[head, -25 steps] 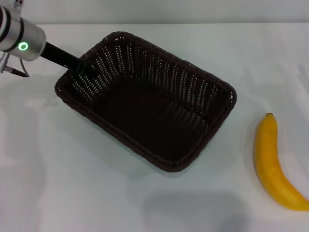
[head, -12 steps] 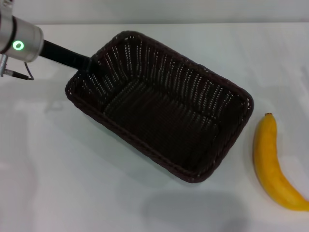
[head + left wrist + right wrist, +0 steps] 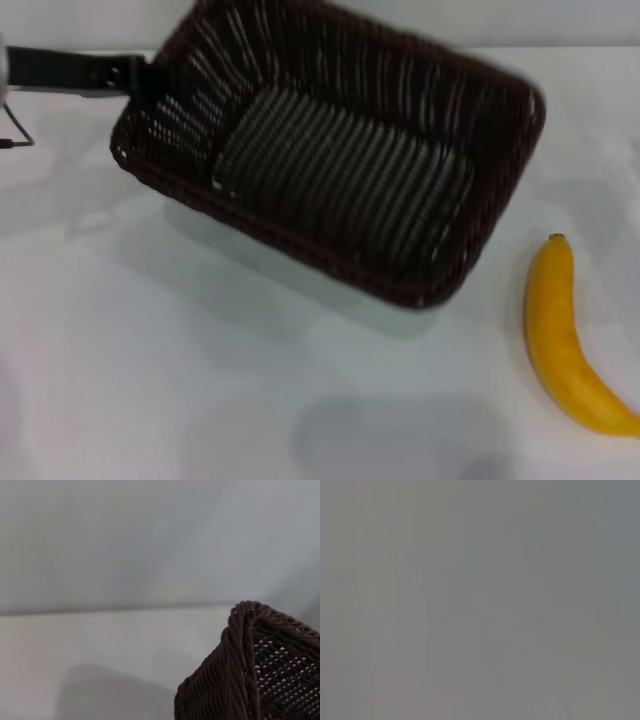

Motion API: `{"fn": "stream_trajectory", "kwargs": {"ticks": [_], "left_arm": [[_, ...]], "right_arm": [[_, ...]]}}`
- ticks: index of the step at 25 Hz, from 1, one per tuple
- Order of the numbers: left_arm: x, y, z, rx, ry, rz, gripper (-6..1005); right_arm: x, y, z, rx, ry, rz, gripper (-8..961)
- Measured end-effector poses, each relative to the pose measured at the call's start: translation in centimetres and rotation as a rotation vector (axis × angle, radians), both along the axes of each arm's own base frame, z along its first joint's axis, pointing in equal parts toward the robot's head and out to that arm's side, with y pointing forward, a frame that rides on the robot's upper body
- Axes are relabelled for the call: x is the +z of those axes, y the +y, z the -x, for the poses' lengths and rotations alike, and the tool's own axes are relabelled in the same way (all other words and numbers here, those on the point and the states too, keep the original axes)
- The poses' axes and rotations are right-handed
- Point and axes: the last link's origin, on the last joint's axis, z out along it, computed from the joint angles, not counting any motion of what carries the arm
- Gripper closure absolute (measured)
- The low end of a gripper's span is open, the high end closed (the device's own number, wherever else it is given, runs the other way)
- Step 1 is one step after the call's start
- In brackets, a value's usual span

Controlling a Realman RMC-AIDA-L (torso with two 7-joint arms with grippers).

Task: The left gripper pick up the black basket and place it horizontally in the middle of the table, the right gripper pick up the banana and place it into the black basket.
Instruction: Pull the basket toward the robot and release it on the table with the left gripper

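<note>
One basket, one banana, one arm at work. I have the left claw (image 3: 150, 78) clamped on the far-left rim of the black wicker basket (image 3: 340, 170), and the basket hangs clear of the bench (image 3: 150, 380), tilted, with its shadow lying on the white surface below and nearer to me. From the left wrist camera I see only one braided corner of the basket (image 3: 245, 670) against the bench, so the head camera is my guide for placement.

Step in hand, as I judge it: carry the basket to mid-bench and set it down with its long side running left to right. To do that well I'd level the basket before lowering, turn it square to the bench edge while it is airborne, and come down slowly so the near rim doesn't catch first and twist it in the grip. Keep it well off the banana (image 3: 565, 340), which lies at near right, apart from the basket.

Left arm reaches in from the far left, forearm nearly horizontal, slim fingers pinching the rim wall.

Right claw: not visible from any camera; its wrist camera shows only blank grey. Cannot tell its state.
</note>
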Motion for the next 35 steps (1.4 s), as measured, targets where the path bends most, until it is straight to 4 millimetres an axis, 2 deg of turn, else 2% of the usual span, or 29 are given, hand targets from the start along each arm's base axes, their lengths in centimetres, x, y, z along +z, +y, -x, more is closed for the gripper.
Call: {"fn": "stream_trajectory", "kwargs": {"ticks": [2,6,7,10,11,14,15,18,24,35], "left_arm": [[0.9,-0.5,1.0,0.048,-0.088,-0.045,846],[1.2,-1.1,2.3,0.111,-0.152,-0.085,846],[1.1,-1.6,3.5,0.16,-0.172,-0.111,846],[0.7,-1.8,4.4,0.204,-0.188,-0.134,846],[-0.1,-2.2,5.5,0.262,-0.21,-0.163,846],[-1.1,-2.5,6.2,0.302,-0.215,-0.165,845],[-1.1,-2.5,6.2,0.302,-0.215,-0.165,845],[-2.8,-2.4,6.4,0.327,-0.162,-0.134,845],[-4.1,-1.7,5.7,0.355,-0.109,-0.098,845],[-6.2,-1.9,5.1,0.447,-0.153,-0.068,832]], "right_arm": [[0.1,0.0,0.0,-0.001,0.001,-0.003,110],[0.2,0.2,0.1,0.002,0.001,-0.007,111],[0.2,0.2,0.1,0.001,0.001,-0.008,111],[0.2,0.3,0.1,0.0,0.0,-0.008,111],[0.2,0.4,0.1,-0.001,-0.002,-0.008,111],[0.2,0.7,0.2,-0.004,-0.005,-0.005,111],[0.2,0.8,0.2,-0.007,-0.005,-0.002,111],[0.2,1.3,0.2,-0.021,-0.008,0.01,111],[0.0,1.9,0.3,-0.032,-0.014,0.024,111],[0.4,1.8,-0.2,-0.057,-0.003,0.005,111]]}}
